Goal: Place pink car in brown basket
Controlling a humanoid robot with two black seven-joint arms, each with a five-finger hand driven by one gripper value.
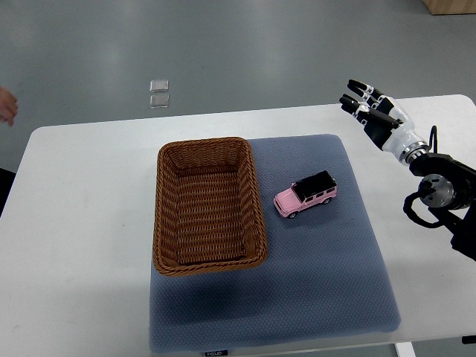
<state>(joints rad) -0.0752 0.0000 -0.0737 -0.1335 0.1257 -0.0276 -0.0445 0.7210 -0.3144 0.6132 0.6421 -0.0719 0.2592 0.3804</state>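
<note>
Pink car point(306, 193) with a black roof sits on the blue-grey mat point(320, 282), just to the right of the brown basket point(210, 262) and not touching it. Both rest on the mat, which lies on my white table point(82, 223). My right hand point(374, 111) hangs over the table's far right corner, well apart from the car, fingers point(357, 93) stretched out and spread, holding nothing. A person's hand point(6, 104) shows at the left edge.
</note>
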